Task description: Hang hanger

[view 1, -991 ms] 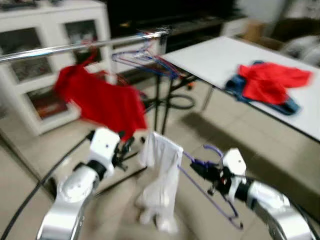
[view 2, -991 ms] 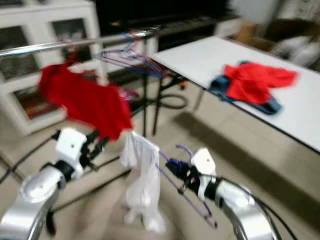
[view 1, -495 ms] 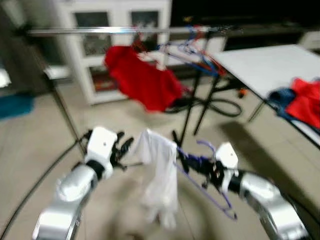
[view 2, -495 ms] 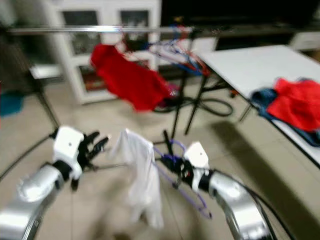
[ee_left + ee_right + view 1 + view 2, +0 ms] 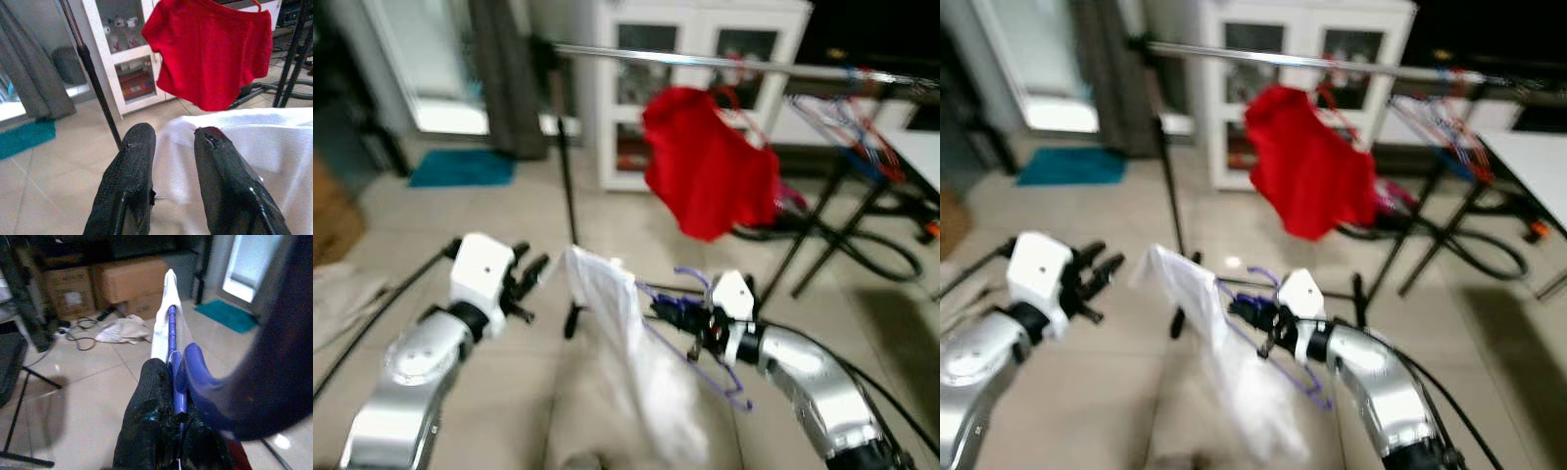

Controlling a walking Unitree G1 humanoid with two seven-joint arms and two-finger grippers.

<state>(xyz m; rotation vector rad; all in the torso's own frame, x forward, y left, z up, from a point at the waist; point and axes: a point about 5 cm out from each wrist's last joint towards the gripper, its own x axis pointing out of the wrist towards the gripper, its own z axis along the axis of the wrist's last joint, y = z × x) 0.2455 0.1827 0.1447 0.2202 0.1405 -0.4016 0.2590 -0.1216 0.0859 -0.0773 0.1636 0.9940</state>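
The purple hanger (image 5: 700,323) sits clamped in my right gripper (image 5: 671,311), whose fingers are closed tight around its neck just below the hook. A white garment (image 5: 617,333) is draped over it and hangs down toward the tiled floor (image 5: 509,225), between my two arms. My left gripper (image 5: 168,161) hovers just beside the cloth with its fingers parted and nothing between them. Beyond, a red shirt (image 5: 710,176) hangs from the metal rail (image 5: 705,62) of a clothes rack, with a cluster of bare hangers (image 5: 847,113) farther along it. A white cabinet (image 5: 695,39) stands behind.
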